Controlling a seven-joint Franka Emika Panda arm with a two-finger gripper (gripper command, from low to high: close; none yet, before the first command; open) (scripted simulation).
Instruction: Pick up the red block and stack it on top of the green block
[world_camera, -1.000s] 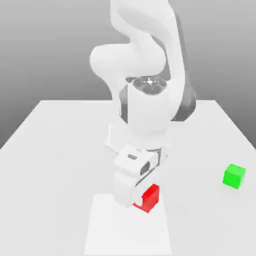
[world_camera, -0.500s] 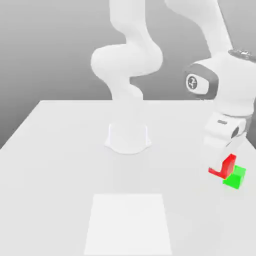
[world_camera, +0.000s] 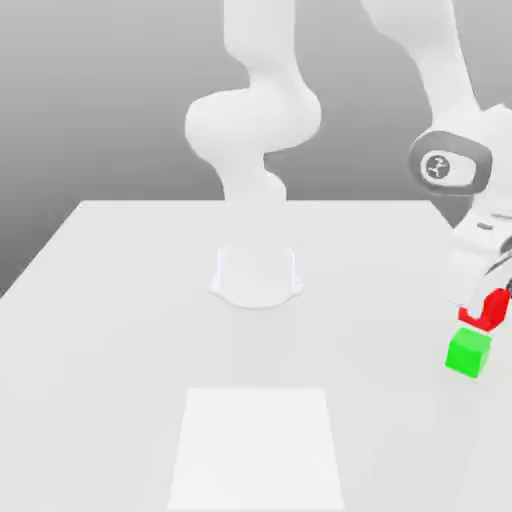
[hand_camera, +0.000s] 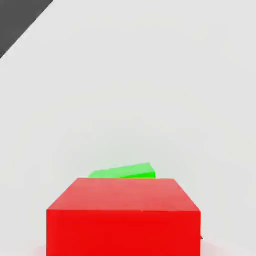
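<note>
In the hand view, the red block is seen nearest, gripped by the end effector, with the green block partly hidden beyond it on the desk. In the exterior view, the red block is held just above the green block, toward one o'clock. The carry step is judged nearly complete; alignment and a gentle lowering are called for next.
</note>
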